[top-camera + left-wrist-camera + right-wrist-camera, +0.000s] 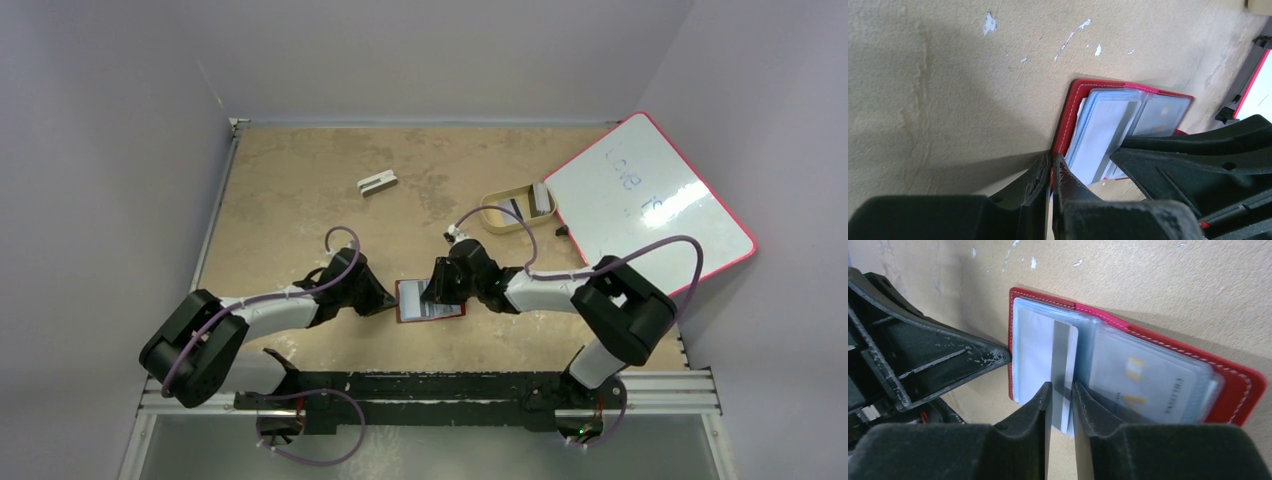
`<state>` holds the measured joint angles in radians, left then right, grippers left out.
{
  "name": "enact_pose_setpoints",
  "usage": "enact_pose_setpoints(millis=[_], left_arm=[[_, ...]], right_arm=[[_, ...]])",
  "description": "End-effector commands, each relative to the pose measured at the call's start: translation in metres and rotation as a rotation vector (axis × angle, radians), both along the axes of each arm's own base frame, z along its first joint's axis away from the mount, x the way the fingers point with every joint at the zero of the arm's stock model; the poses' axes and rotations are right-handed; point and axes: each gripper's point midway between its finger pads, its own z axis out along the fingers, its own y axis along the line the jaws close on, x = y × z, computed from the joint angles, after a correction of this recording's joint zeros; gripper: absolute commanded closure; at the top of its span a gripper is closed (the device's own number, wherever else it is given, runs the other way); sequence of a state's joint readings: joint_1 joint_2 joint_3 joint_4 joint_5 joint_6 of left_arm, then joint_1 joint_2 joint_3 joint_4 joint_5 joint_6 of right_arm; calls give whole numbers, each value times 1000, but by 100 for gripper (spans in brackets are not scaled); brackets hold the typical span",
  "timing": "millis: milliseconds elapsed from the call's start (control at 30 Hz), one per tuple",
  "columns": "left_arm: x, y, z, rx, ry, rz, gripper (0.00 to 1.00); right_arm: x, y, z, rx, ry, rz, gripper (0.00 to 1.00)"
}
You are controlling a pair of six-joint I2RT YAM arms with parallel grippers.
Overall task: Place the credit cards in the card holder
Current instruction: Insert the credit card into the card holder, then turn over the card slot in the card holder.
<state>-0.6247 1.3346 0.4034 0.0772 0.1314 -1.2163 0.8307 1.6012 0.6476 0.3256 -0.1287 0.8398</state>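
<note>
From above, you had the card holder (415, 305) lying open on the table (300, 200), about midway across and toward the near edge. The left gripper (388, 298) was at its left border and the right gripper (437, 290) reached in over its middle. Out at the far right, more cards (541, 197) waited in the tan tray (490, 222), just beside the whiteboard (650, 200), and a small pale block (377, 183) sat well apart at the far left. Over to the left wrist: your left fingers were pinched tight on the holder's red border (1075, 100), pinning that cover to the table, with the clear sleeves (1108, 120) fanned out beyond. Now the right wrist: the jaws were slightly open at the near end of a white card (1048, 350) with a grey stripe, and it lay over the left-hand sleeve. The right-hand sleeve already carried a printed card (1143, 380). Whether the white card's far edge had found a pocket mouth, I couldn't tell from here. So I judged you were mid-insertion on this card, with the tray's cards yet to come. The next move called for a flat, straight slide into the sleeve, with the left pinch bracing the holder. Tilt the card and it would likely ride over the plastic instead of going in.
</note>
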Motion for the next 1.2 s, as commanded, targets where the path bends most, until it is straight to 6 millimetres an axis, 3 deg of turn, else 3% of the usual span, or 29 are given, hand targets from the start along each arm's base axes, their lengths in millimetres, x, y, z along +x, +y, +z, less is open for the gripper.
enact_pose_setpoints(millis=[0,200,433,733,933,1167], left_arm=[[-1,5,5,18,-20,17,94],[3,7,17,20,-65,14,78],[7,5,21,31,-90,-15,66],[8,-8,14,-10,-85,-58,63],[9,-29,29,-162,-112,-74,62],[14,-48,58,-331,-177,-88,62]], right_arm=[[-1,5,21,46,-18,-5,72],[12,-17,48,-40,-126,-40,65],[20,-42,49,-174,-167,-85,66],[22,-71,22,-315,-162,-142,65],[22,-84,-1,-367,-151,-165,68],[25,-88,-8,-347,-143,-178,69]])
